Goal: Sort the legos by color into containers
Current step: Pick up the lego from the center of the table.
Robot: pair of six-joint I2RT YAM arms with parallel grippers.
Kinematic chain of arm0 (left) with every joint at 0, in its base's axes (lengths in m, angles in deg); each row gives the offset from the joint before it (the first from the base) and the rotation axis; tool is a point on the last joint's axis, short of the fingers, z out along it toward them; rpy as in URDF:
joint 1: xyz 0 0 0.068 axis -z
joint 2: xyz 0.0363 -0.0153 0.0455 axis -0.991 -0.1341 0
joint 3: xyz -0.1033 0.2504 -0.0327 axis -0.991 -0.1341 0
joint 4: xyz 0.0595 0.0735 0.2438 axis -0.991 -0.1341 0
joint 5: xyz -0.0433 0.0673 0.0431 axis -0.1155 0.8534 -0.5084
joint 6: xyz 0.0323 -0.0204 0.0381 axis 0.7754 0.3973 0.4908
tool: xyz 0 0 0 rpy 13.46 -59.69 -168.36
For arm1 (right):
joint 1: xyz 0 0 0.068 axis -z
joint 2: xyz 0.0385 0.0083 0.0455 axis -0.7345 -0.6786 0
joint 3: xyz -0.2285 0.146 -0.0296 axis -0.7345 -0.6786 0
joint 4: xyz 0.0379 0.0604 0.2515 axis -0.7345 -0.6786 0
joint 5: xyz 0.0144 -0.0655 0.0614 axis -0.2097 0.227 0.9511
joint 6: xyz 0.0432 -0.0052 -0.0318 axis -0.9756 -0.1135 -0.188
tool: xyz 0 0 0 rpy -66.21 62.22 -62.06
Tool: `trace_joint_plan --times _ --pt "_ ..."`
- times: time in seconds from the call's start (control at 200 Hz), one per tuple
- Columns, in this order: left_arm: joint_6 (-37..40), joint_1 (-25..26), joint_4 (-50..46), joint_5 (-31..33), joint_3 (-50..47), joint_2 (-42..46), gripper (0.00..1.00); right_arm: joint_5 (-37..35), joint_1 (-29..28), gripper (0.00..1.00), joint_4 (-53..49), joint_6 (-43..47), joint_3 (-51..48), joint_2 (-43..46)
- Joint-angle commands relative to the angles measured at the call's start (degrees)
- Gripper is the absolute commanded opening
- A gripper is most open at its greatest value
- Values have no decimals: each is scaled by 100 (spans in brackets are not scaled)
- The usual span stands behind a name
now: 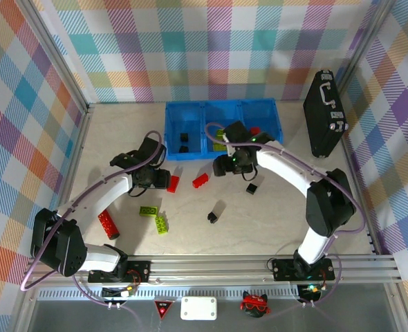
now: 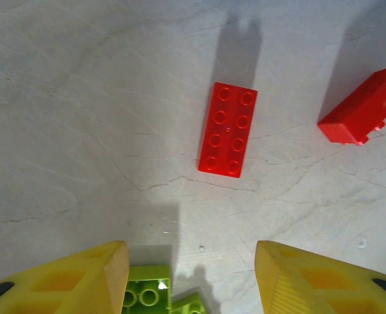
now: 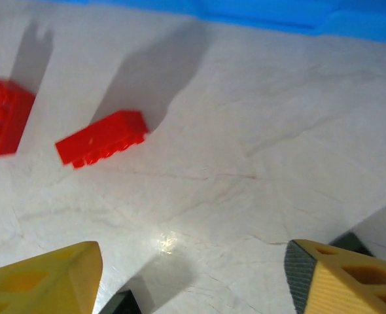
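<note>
The three joined blue containers (image 1: 221,128) stand at the back; their edge (image 3: 278,13) also shows in the right wrist view. My left gripper (image 1: 160,180) (image 2: 192,275) is open above the table, nothing between its fingers. A flat red lego (image 2: 228,129) lies ahead of it and another red one (image 2: 363,108) to the right. Two green legos (image 2: 146,288) sit by its left finger. My right gripper (image 1: 227,166) (image 3: 193,281) hangs open and empty in front of the containers. Two red legos (image 3: 101,139) (image 3: 6,116) lie to its left. Black legos (image 3: 118,304) (image 3: 350,242) sit by its fingers.
A long red lego (image 1: 108,225) lies at the left near my left arm. Green legos (image 1: 147,211) (image 1: 162,223) and black ones (image 1: 212,216) (image 1: 252,187) are scattered mid-table. A black handled case (image 1: 325,114) stands at the right wall.
</note>
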State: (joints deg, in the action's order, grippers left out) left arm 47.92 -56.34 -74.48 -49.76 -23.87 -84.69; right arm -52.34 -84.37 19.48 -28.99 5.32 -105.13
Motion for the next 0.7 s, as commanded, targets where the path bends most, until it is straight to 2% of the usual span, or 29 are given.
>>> trace_joint_plan --times 0.0,0.255,0.365,0.49,0.695 --pt "342 -171 -225 247 56 105 55 -274 -331 79 290 612 66 -230" --pt "1021 -853 -491 455 328 232 56 -566 -816 90 520 661 686 -1170" --pt "1354 -1062 -113 11 226 269 57 -681 -956 94 483 618 990 -1548" --pt "1239 -1409 222 -688 149 64 56 -777 -1001 97 467 577 1222 -1872" --pt "1271 -1435 206 -494 58 101 56 -833 -1009 98 644 615 1315 -2179"
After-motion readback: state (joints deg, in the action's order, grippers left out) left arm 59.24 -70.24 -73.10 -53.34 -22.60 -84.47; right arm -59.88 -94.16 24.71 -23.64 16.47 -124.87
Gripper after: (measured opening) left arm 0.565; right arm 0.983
